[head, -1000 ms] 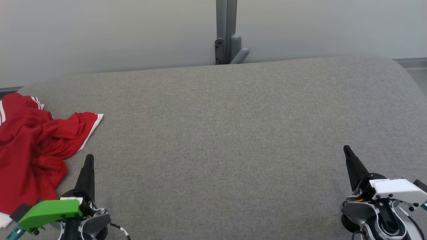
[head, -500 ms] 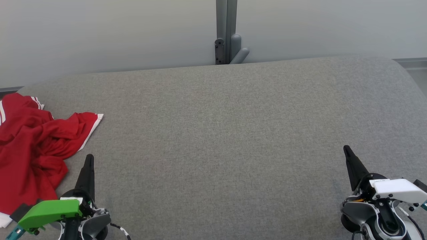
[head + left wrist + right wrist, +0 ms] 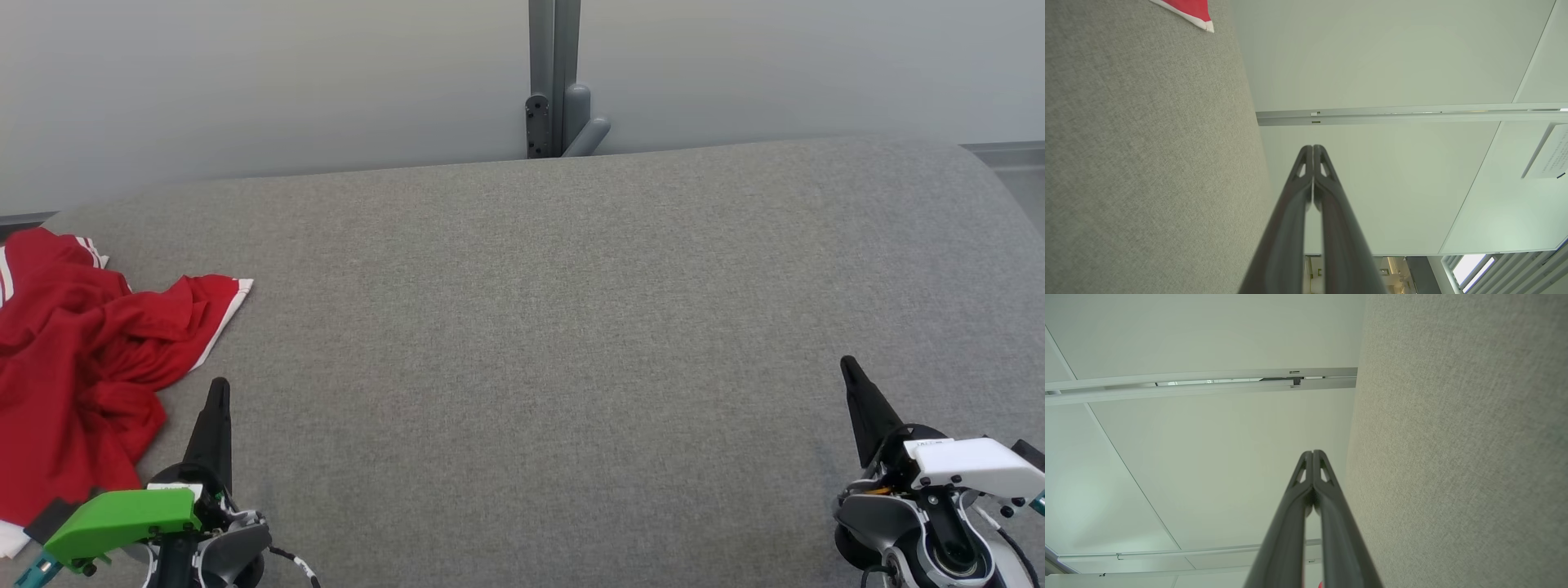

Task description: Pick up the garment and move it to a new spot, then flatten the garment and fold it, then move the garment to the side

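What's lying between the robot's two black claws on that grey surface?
Nothing: in the head view, bare grey surface runs from the left gripper to the right gripper. The red garment lies outside, further left.

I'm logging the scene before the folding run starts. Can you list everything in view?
garment: one, red with white trim, crumpled at the left edge of the padded surface
padded surface: one, grey fabric, spread wide in front of the robot
wall: one, pale, behind the surface
post: one, grey, upright against the wall at the far middle
paper sign: one, white, on a wall panel at the right of the left wrist view
left hand: one, dark fingers shut on nothing, green cover behind them, lower left, fingers apart from the garment
right hand: one, dark fingers shut on nothing, white cover behind them, lower right
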`<state>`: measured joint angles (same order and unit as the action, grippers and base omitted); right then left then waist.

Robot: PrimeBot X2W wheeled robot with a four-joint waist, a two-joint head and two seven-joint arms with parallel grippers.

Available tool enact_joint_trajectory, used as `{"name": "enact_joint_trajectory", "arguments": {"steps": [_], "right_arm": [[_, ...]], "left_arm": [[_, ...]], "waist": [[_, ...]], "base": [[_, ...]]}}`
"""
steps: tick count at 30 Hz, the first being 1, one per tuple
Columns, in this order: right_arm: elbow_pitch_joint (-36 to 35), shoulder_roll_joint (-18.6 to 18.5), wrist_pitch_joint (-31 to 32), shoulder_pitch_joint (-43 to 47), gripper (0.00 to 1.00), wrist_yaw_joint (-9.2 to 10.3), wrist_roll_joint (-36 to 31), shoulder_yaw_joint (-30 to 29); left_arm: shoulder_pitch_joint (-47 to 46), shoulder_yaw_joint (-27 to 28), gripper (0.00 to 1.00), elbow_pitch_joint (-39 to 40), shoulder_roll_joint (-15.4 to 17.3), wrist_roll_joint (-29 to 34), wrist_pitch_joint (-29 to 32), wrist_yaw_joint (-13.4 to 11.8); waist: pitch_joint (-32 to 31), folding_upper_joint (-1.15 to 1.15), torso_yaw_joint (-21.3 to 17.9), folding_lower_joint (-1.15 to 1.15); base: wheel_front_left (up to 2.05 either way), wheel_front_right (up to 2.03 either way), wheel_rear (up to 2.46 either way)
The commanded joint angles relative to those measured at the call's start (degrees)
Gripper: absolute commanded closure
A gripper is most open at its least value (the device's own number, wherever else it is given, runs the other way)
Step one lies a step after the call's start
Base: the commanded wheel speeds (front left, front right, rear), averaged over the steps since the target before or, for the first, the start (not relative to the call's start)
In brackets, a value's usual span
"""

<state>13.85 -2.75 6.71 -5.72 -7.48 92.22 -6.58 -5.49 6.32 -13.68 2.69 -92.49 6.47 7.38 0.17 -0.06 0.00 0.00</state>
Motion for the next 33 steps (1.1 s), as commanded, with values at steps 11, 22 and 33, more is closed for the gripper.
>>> {"name": "enact_joint_trajectory", "arguments": {"steps": [11, 22, 33], "right_arm": [[0.81, 0.31, -0.59, 1.0, 0.0, 0.0, -0.19, 0.57], [-0.76, 0.22, -3.78, 1.56, 0.0, 0.0, -9.57, 1.85], [-3.93, -0.2, -6.33, 1.97, 0.0, -0.01, -29.0, 3.0]], "left_arm": [[0.89, -0.33, 0.0, -0.93, -0.26, 0.14, -0.55, -0.07], [1.72, -2.22, 0.0, -0.31, 0.12, 4.19, -3.75, -0.07], [1.69, -3.33, 0.0, 0.72, 1.18, 17.88, -6.26, -0.8]], "waist": [[0.0, 0.0, 0.01, 0.0], [0.02, 0.01, 0.15, 0.0], [0.04, 0.01, 0.54, 0.0]], "base": [[0.0, 0.0, 0.0], [0.0, 0.0, 0.0], [0.0, 0.0, 0.0]]}}
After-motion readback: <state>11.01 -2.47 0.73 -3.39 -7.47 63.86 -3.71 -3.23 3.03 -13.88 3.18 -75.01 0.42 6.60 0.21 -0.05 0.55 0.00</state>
